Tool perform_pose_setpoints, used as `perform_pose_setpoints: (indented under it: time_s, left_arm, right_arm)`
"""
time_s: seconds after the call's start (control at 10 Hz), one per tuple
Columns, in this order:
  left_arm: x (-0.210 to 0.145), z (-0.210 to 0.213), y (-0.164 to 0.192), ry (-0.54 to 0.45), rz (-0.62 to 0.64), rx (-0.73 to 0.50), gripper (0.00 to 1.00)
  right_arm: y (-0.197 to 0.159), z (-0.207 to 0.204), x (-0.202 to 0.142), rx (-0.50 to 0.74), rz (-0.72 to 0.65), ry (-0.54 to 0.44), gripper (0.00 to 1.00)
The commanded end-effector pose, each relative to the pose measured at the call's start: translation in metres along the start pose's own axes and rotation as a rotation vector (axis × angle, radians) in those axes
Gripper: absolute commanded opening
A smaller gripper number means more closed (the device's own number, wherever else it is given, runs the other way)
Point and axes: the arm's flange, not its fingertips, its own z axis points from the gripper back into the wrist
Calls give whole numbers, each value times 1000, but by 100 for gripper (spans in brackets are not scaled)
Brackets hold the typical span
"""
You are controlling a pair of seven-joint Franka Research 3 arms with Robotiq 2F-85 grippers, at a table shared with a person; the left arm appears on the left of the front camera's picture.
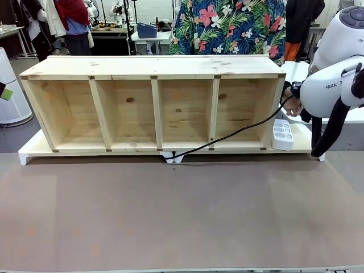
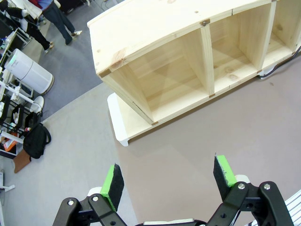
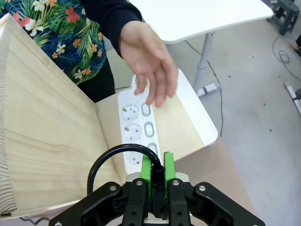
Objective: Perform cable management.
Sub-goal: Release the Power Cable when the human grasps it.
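Note:
The black cable [image 1: 227, 135] runs from under the shelf's front middle, up across the rightmost compartment, to the shelf's right end. There my right gripper [image 3: 157, 162] is shut on the cable [image 3: 101, 162], which loops out to the left of its green pads. It hangs just above a white power strip [image 3: 134, 127] lying beside the shelf. A person's hand [image 3: 150, 70] hovers open over the strip's far sockets. My left gripper [image 2: 168, 176] is open and holds nothing, above the brown mat.
A wooden shelf [image 1: 153, 68] with several open compartments lies on a white board [image 1: 34, 149] across the table's far half. The person in a floral shirt [image 1: 227, 25] stands behind it. The brown mat [image 1: 170, 216] spreads in front. My right arm [image 1: 335, 85] comes in at the right.

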Motion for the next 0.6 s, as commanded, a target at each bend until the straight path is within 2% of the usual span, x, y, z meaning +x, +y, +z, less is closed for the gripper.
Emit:
perform_pose_setpoints:
  time_s: [0.0, 0.5]
  left_arm:
    - [2, -1, 0, -7, -1, 12, 100]
    - [2, -1, 0, -7, -1, 12, 100]
  right_arm:
    - [1, 0, 1, -4, 7, -10, 14]
    - [1, 0, 1, -4, 7, -10, 14]
